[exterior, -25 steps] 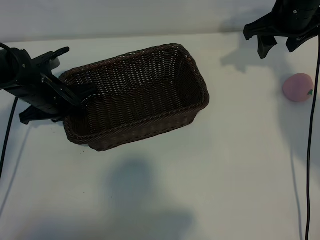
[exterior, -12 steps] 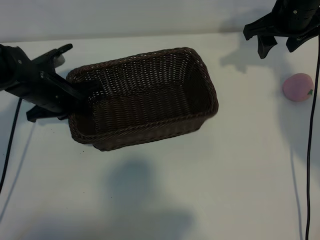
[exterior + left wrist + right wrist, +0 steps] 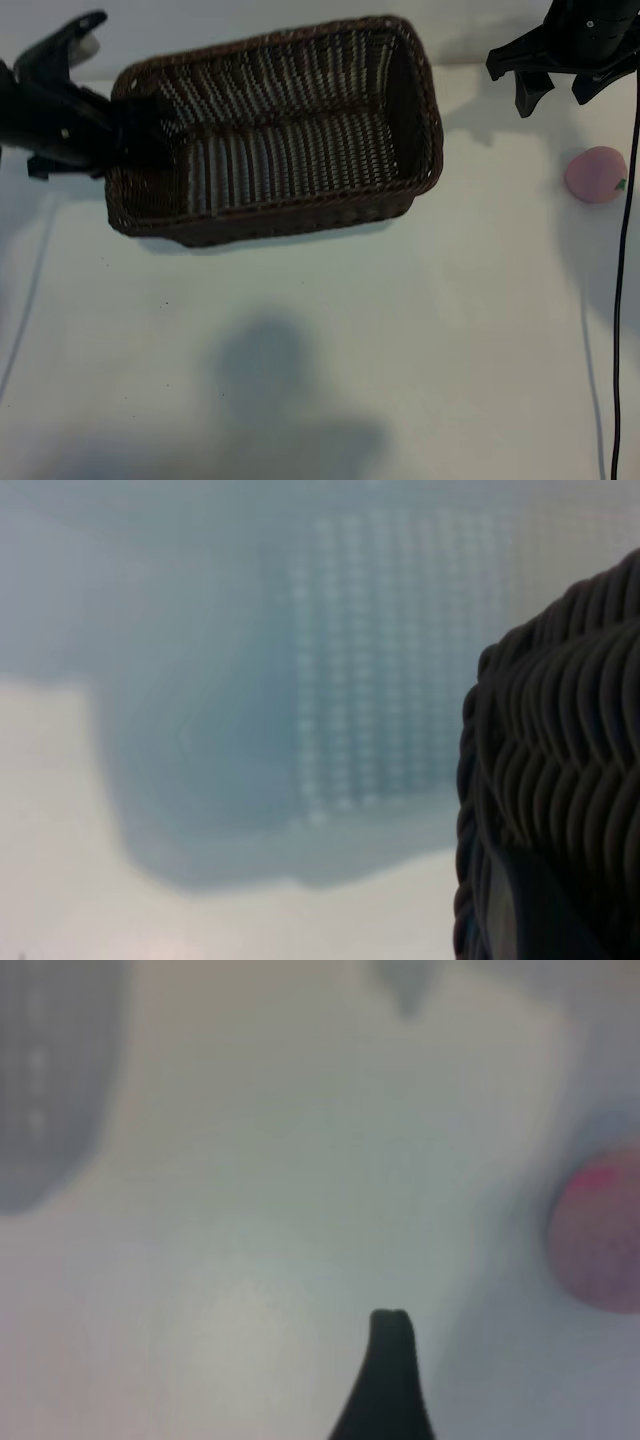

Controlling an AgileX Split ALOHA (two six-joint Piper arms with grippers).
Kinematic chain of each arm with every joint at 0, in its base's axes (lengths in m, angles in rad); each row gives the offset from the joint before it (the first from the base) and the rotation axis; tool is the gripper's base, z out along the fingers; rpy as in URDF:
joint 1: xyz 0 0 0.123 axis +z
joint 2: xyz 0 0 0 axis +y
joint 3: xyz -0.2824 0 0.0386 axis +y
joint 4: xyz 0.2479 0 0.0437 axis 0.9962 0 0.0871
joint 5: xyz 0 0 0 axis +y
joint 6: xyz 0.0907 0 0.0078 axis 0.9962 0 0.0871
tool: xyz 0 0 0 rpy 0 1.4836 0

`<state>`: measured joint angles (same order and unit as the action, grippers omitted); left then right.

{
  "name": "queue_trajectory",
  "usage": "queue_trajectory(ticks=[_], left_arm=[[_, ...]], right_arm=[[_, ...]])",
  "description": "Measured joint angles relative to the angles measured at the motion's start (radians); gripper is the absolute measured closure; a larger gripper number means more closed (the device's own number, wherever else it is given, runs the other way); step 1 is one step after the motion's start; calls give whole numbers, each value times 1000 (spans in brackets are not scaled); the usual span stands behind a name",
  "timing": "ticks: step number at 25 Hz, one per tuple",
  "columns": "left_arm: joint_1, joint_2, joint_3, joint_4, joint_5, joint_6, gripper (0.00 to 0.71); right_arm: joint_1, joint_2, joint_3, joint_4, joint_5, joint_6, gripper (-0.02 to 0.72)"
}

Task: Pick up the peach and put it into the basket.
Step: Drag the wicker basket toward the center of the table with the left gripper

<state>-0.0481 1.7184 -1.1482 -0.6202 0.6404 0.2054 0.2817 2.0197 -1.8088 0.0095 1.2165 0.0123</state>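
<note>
left gripper (image 3: 135, 135) holds the basket (image 3: 290, 120) up by its short end; the peach (image 3: 596, 175) sits on the table (image 3: 320, 340) at the far right

in the exterior view the left gripper's fingers are clamped on the rim at the basket's left end, and the basket hangs tilted with its open side toward the camera, its shadow on the table below it; the left wrist view shows the braided rim (image 3: 560, 770) close up at one side with a dark finger (image 3: 530, 900) against it, the rest a blur; the right gripper (image 3: 560, 95) hangs at the upper right with its fingers spread apart and nothing between them, above the peach and not touching it; the peach lies well apart from the basket, its green leaf at its right side, beside a black cable (image 3: 625, 300); in the right wrist view it is a pink blur (image 3: 600, 1240) at the edge, past one dark fingertip (image 3: 390, 1335)
</note>
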Motion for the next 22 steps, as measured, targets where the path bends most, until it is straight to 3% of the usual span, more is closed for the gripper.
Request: queue_trajectory(ticks=[6, 15, 22], left_arm=[[-14, 41, -134, 84, 90, -18, 615], [-135, 181, -183, 115, 48, -89, 615], [-142, 287, -183, 116, 28, -92, 616]], right_arm=[[0, 0, 0, 1, 0, 0, 120], [0, 0, 0, 2, 0, 0, 120], [0, 0, 0, 2, 0, 0, 120]])
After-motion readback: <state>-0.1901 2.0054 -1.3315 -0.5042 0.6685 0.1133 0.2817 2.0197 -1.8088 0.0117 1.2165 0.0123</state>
